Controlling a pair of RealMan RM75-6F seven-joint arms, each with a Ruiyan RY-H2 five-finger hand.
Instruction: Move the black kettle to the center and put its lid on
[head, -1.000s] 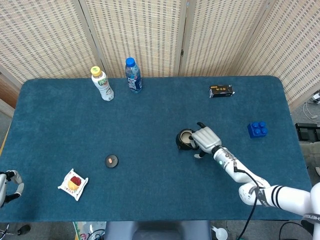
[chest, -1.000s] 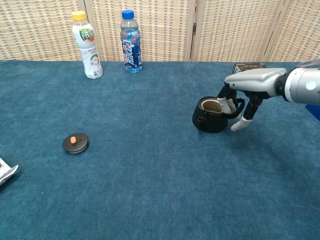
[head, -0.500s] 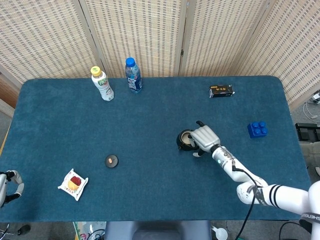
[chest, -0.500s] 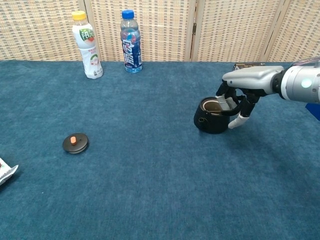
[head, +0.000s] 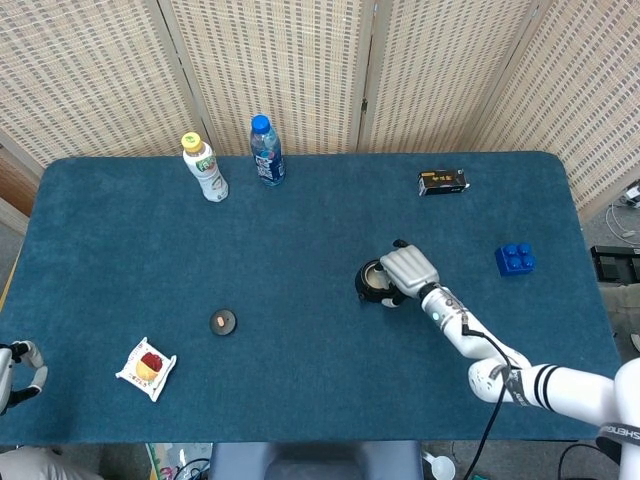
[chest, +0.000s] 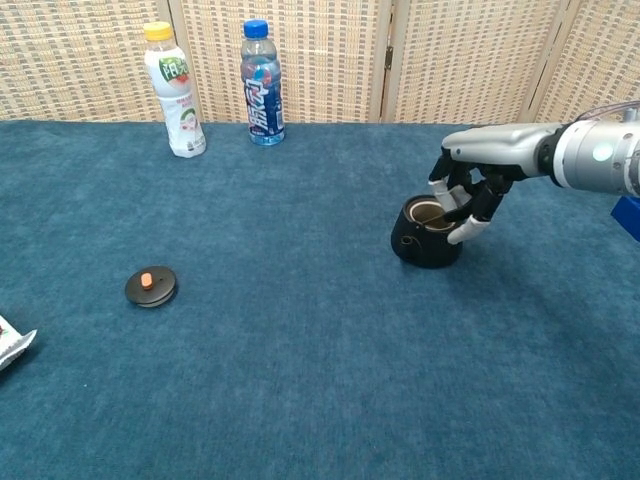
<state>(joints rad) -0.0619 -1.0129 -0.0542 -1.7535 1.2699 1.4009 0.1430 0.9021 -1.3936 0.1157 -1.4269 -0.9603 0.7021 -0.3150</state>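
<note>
The pale right hand (head: 405, 270) covers the right side of the small open black kettle (head: 372, 281), so the handle can't be made out from the head view. In the chest view the curled fingers (chest: 462, 228) hide the far rim. The left hand (head: 18, 371) is cut off at the left edge. The white snack packet (chest: 10, 345) is clipped too. The blue block (chest: 628, 215) barely shows.
</note>
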